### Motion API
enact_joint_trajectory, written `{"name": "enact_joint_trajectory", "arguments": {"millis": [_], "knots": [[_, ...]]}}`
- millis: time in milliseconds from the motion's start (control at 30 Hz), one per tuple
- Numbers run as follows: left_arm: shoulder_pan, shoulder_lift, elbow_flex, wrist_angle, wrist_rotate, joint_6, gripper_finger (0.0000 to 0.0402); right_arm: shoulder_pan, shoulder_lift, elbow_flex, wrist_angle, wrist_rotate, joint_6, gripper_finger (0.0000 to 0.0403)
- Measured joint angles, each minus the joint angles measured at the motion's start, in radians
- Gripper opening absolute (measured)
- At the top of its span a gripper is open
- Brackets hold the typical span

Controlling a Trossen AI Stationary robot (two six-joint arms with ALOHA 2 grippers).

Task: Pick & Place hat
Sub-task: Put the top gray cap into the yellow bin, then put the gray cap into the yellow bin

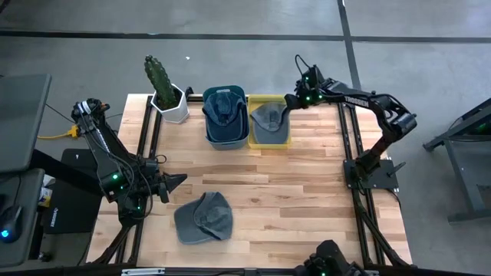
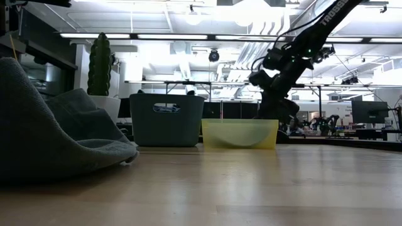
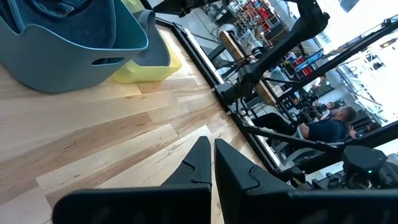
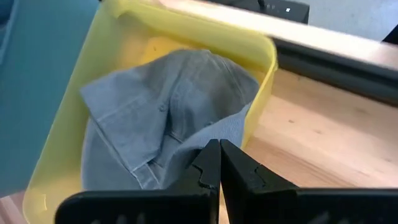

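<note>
right gripper (image 4: 219,163) pinched shut on nothing, arm stretched over the yellow bin (image 1: 270,123) holding a grey cap (image 4: 168,118); left gripper (image 3: 211,163) shut too, held high

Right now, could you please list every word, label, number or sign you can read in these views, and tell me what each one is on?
"TROSSEN": white letters along the right arm in the high view, above the yellow bin.
Part of the same lettering shows on that arm in the low view, cut off, not readable.
Label on the blue bin: blurred, unreadable.
Coloured shelf goods in the left wrist view's background: too small to read.
</note>
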Motion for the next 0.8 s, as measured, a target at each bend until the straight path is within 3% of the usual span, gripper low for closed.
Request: {"name": "enact_joint_trajectory", "arguments": {"millis": [467,800], "knots": [[0.0,0.0,0.0,0.0,0.0,0.0,0.0,0.016,0.02,0.0,0.016,-0.048,0.011,0.0],[0.0,0.0,0.0,-0.001,0.001,0.0,0.0,-0.009,-0.079,0.0,0.023,-0.057,0.017,0.0]]}}
